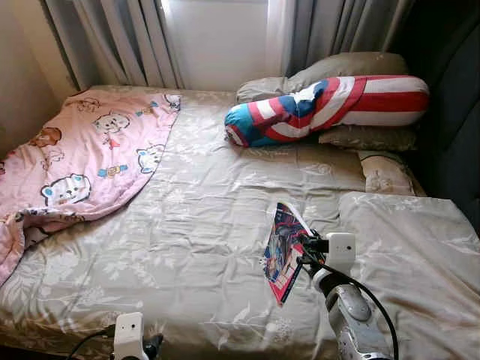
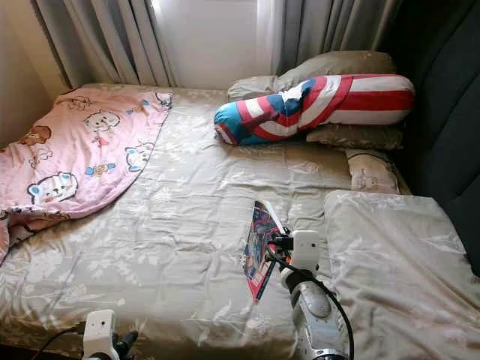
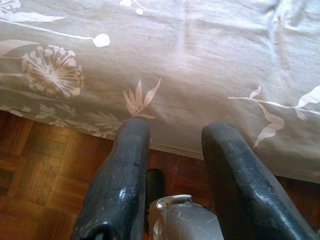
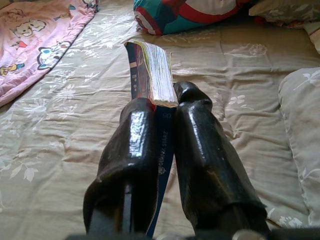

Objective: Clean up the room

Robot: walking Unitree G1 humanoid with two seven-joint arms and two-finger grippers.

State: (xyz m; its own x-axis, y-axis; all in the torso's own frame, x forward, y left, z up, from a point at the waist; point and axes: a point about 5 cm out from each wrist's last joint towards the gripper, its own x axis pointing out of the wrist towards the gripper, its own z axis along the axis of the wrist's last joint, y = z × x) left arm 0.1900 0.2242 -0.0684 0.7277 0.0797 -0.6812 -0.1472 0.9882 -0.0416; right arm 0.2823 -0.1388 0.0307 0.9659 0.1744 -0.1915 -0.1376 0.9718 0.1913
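Note:
A colourful paperback book (image 1: 283,244) is held on edge above the beige floral bedspread (image 1: 195,225), right of the bed's middle. My right gripper (image 4: 162,107) is shut on the book (image 4: 150,75), one black finger on each cover, with the page block showing between them. My left gripper (image 3: 172,135) hangs low at the near edge of the bed, its two fingers apart with nothing between them, over the wooden floor (image 3: 35,170).
A pink cartoon blanket (image 1: 82,157) lies crumpled on the bed's left side. A red, white and blue bolster (image 1: 322,109) and beige pillows (image 1: 345,71) sit at the head. Another pillow (image 1: 412,247) lies right of the book. Grey curtains (image 1: 120,37) hang behind.

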